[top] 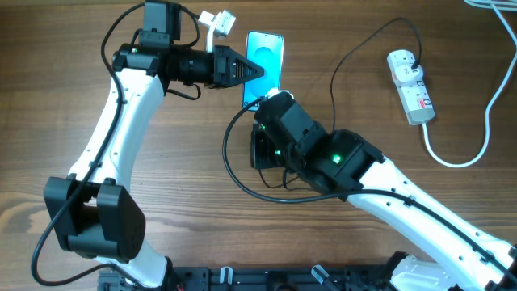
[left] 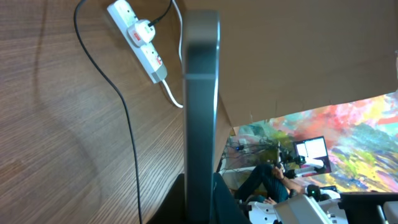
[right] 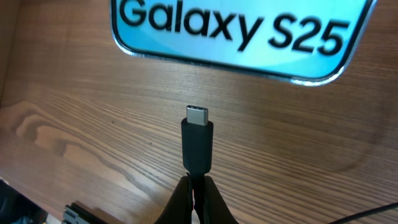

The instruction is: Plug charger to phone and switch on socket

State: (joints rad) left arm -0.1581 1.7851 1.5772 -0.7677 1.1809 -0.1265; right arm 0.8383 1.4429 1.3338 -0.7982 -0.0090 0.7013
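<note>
The phone (top: 266, 56) has a cyan screen and is held up above the table's back middle; my left gripper (top: 252, 73) is shut on its side. In the left wrist view the phone (left: 200, 93) shows edge-on between the fingers. My right gripper (right: 198, 186) is shut on the charger plug (right: 198, 140), whose metal tip points at the phone's bottom edge (right: 249, 37) with a gap between them. In the overhead view the right gripper (top: 265, 109) sits just below the phone. The black cable (top: 355, 52) runs to the white socket (top: 410, 85) at the right.
A thick white cord (top: 477, 121) loops from the socket to the table's right edge. The charger cable loops on the table under my right arm (top: 242, 174). The socket also shows in the left wrist view (left: 140, 40).
</note>
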